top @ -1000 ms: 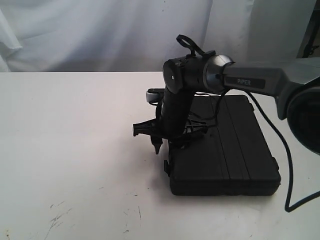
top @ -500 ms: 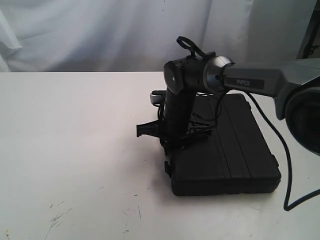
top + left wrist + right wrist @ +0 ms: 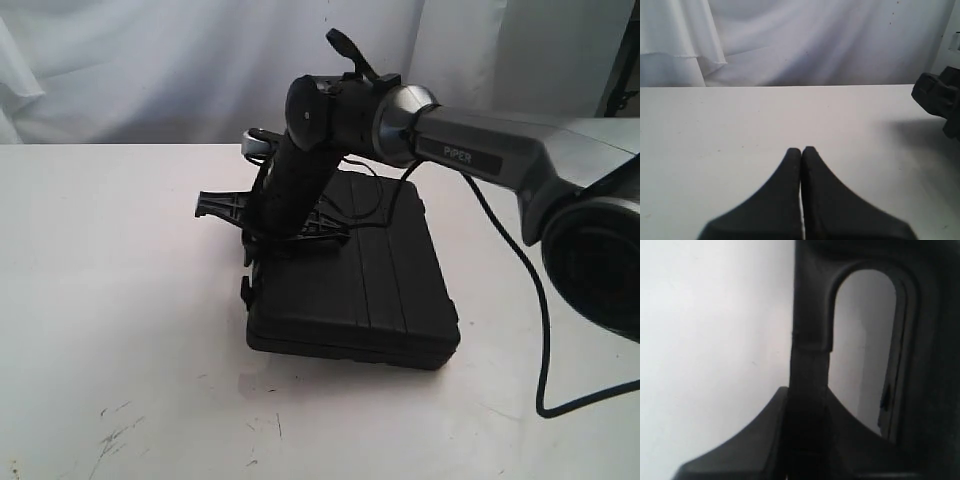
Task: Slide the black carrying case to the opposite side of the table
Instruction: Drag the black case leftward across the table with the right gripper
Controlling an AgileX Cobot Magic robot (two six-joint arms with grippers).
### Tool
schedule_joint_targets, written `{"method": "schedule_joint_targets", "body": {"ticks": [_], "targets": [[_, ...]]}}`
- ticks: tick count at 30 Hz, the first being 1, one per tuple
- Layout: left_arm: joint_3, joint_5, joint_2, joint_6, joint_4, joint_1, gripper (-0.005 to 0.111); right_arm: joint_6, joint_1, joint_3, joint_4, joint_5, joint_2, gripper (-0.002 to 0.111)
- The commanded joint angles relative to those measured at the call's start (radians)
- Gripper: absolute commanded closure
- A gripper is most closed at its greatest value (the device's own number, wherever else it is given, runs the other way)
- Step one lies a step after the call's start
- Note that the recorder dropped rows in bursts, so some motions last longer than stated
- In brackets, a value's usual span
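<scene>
The black carrying case lies tilted on the white table, its left side lifted, near the middle of the exterior view. My right gripper points down at the case's left edge. In the right wrist view this gripper is shut on the case's handle, with the case body beside it. My left gripper is shut with nothing in it and hovers over bare table. The exterior view does not show it.
A white cloth backdrop hangs behind the table. The right arm's black cable loops down at the right. Dark scuff marks lie near the front left. A black part of the right arm shows at the edge of the left wrist view.
The right gripper has pulled the case leftward by its handle, from the right part of the table toward the middle. The case has also turned slightly.
</scene>
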Motion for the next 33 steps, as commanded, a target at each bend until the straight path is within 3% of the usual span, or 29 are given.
{"method": "schedule_joint_targets", "body": {"ticks": [1,29,32,33], "targets": [[0.004,0.001,-0.005,-0.001,-0.011,0.003,0.107,0.056,0.02,-0.017,0.032,-0.115,-0.015,0.108],[0.004,0.001,-0.005,-0.001,-0.011,0.003,0.107,0.083,0.042,-0.017,0.029,-0.194,0.061,0.108],[0.004,0.001,-0.005,-0.001,-0.011,0.003,0.107,0.041,0.042,-0.017,0.05,-0.205,0.065,0.097],[0.004,0.001,-0.005,-0.001,-0.011,0.003,0.107,0.028,0.042,-0.017,0.072,-0.214,0.065,0.088]]}}
